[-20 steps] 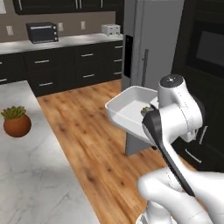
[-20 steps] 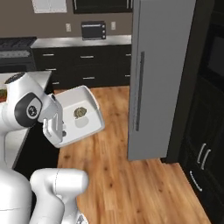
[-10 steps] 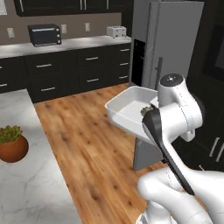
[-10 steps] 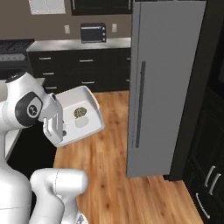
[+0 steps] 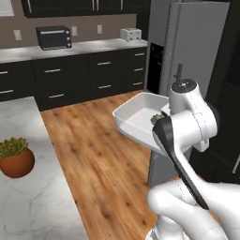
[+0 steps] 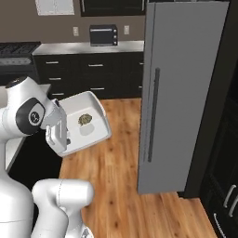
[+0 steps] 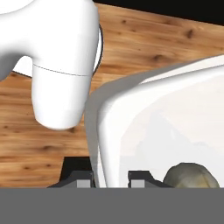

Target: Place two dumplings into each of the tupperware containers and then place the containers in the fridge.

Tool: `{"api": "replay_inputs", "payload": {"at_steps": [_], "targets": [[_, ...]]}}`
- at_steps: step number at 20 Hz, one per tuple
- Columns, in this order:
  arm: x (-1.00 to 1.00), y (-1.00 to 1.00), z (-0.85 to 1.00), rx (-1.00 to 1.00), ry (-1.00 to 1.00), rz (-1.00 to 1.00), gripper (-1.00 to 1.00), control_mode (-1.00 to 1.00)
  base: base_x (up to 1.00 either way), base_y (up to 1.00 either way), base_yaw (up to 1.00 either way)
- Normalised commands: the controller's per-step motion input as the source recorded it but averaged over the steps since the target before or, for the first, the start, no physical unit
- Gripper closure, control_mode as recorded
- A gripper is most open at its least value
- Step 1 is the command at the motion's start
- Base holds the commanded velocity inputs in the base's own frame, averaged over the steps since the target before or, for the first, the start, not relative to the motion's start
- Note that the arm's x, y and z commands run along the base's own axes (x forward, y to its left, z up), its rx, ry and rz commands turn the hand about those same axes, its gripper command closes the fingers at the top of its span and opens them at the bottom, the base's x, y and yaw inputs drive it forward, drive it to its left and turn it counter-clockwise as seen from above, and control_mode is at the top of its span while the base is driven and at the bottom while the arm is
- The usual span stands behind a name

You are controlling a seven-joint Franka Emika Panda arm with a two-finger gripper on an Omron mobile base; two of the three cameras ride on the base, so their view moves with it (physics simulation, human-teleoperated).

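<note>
Hand view showed the claw [image 7: 111, 177] clenched on the wall of the white container [image 7: 175, 122], one fingertip [image 7: 83, 178] outside the rim and the other inside, which is why the tray hung out from the arm rather than resting on any counter. A dumpling [image 7: 190, 175] lay on the tray floor just beside the inner fingertip. From the right base view the container [image 6: 86, 123] was carried in the air over the wood floor [image 6: 121, 186], tilted slightly, with a dumpling [image 6: 84, 120] near its middle; whether that lump was one piece or two could not be told. The grip at the edge probably left the far end free to slide onto a shelf. The fridge [image 6: 179, 93] stood near, its right door already open, so it likely needed no opening first.
</note>
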Motion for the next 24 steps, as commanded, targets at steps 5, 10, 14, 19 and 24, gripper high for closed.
{"api": "replay_inputs", "payload": {"at_steps": [5,10,14,19,24], "targets": [[0.00,0.00,0.00,0.00,0.00,0.00,1.00,1.00,0.84,0.76,0.00],[0.00,0.00,0.00,0.00,0.00,0.00,1.00,1.00,1.00,0.70,0.01],[0.00,0.00,0.00,0.00,0.00,0.00,1.00,1.00,1.00,0.47,0.19],[0.00,0.00,0.00,0.00,0.00,0.00,1.00,1.00,1.00,0.11,0.39],[0.00,0.00,0.00,0.00,0.00,0.00,1.00,1.00,1.00,0.00,0.43]]}}
